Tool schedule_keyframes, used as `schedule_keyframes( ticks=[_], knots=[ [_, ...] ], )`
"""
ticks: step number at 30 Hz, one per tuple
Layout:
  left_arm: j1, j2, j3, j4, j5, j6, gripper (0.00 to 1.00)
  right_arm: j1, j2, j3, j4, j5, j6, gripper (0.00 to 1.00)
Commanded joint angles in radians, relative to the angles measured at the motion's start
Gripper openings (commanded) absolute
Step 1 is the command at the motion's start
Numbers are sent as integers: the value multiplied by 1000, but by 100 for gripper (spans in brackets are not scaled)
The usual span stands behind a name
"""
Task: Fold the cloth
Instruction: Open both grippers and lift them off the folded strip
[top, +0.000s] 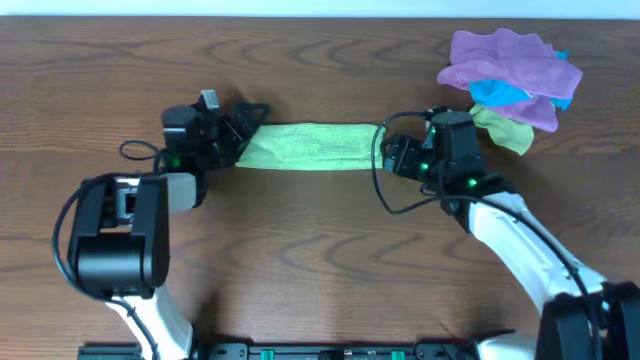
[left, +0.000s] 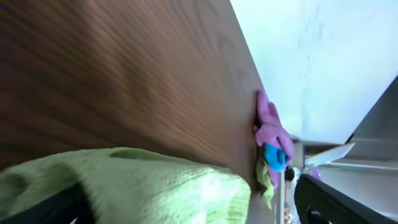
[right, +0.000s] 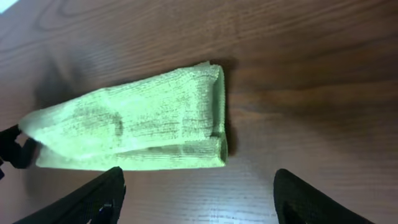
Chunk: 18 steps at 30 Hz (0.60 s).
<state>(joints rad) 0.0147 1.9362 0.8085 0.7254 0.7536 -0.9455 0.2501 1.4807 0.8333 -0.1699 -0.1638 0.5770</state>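
Strip-folded lime-green microfibre cloth (top: 305, 146) lies on wooden surface (top: 320, 250); left end effector (top: 238, 133), right end effector (top: 392, 150) flank it, agape, empty, probably letting fold settle.

Rumpled lime-green cloth (left: 155, 186) in the foreground on a wooden bench (left: 124, 74), purple cloth (left: 270, 127) and blue cloth (left: 274, 157) piled near its far edge

The cloth (top: 305, 146) lies flat on the table (top: 320, 270), near its middle, as a long strip running left to right. The left gripper (top: 238, 135) sits over the strip's left end. The right gripper (top: 398, 152) sits just beyond its right end, not touching it. A pile of other cloths (top: 510, 70) lies toward the table's far right corner, behind the right gripper and apart from the strip.
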Motion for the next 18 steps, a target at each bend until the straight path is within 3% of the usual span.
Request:
schedule_keyframes(
  ticks=[1, 11, 18],
  knots=[
    [52, -58, 14, -34, 23, 7, 96, 6, -39, 10, -15, -2, 6, 77],
    [93, -163, 14, -283, 25, 68, 95, 6, -90, 11, -24, -32, 38, 78],
    [93, -245, 14, -332, -43, 77, 95, 6, -92, 11, -52, -74, 47, 77]
  ],
)
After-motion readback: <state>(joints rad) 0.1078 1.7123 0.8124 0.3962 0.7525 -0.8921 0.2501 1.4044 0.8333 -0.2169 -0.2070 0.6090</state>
